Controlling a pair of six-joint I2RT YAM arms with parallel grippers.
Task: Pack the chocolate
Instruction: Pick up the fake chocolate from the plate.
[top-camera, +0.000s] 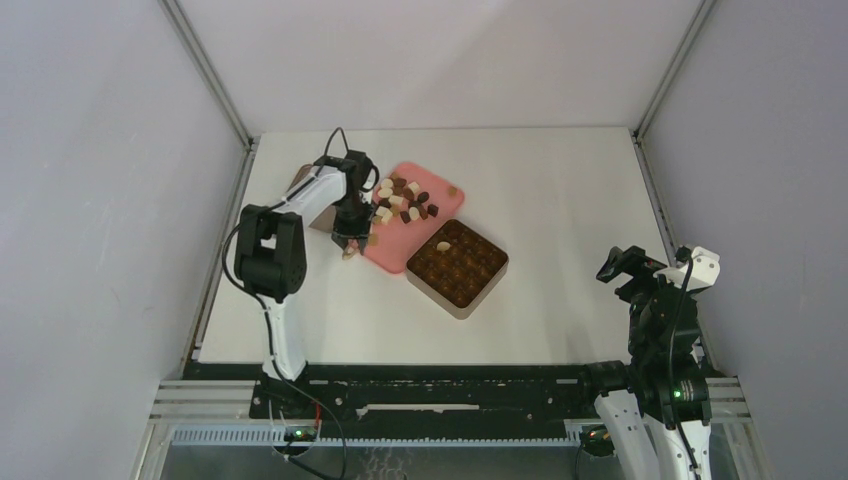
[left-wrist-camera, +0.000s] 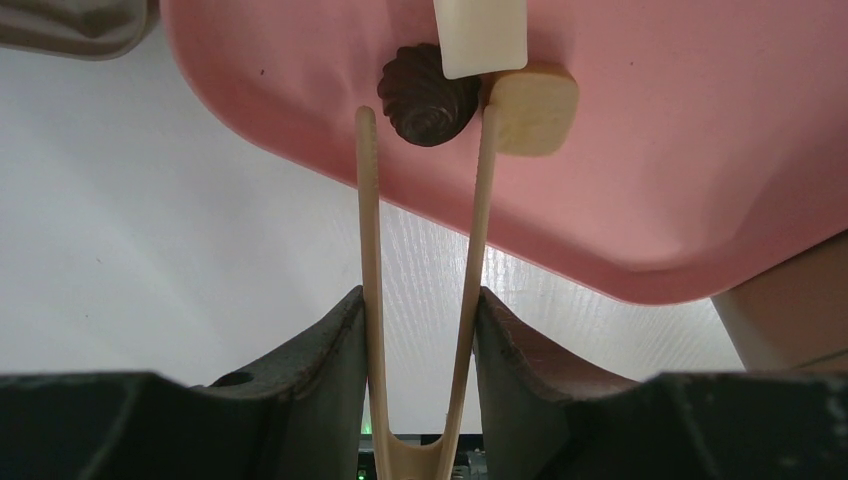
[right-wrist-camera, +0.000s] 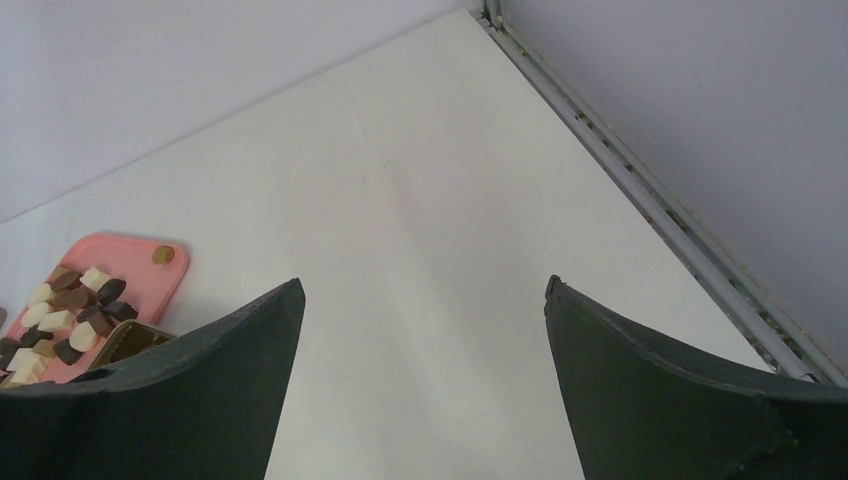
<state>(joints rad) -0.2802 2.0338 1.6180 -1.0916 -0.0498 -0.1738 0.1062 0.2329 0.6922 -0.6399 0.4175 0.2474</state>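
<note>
While half closed on the thin wooden tongs (left-wrist-camera: 369, 220), hangs with the left gripper (left-wrist-camera: 420, 295) just short of the near corner of the pink tray (left-wrist-camera: 650, 150). Pinches both tong arms between the dark fingers (left-wrist-camera: 320, 365), close to the hinge end. Holds the tong tips apart over the tray, one on each side of a ridged dark brown chocolate (left-wrist-camera: 425, 95). Touches a tan square chocolate (left-wrist-camera: 535, 110) with one tip; cannot tell whether the other tip meets the dark one. Just beyond those two, against both, a cream-white piece (left-wrist-camera: 480, 35). From the top view: most of the chocolate (top-camera: 405, 200) heaped on the pink tray, dark, mid brown and cream, with a single tan one apart near the tray's far right corner. Just beside the tray, a square tin (top-camera: 436, 294) with a dark gridded insert, carrying one pale chocolate (top-camera: 442, 246) in a compartment about midway along its far left side. Off at the right edge of the white table (top-camera: 560, 180), well apart from tray and tin, the right gripper (right-wrist-camera: 422, 285), spread wide with nothing between its fingers.
</note>
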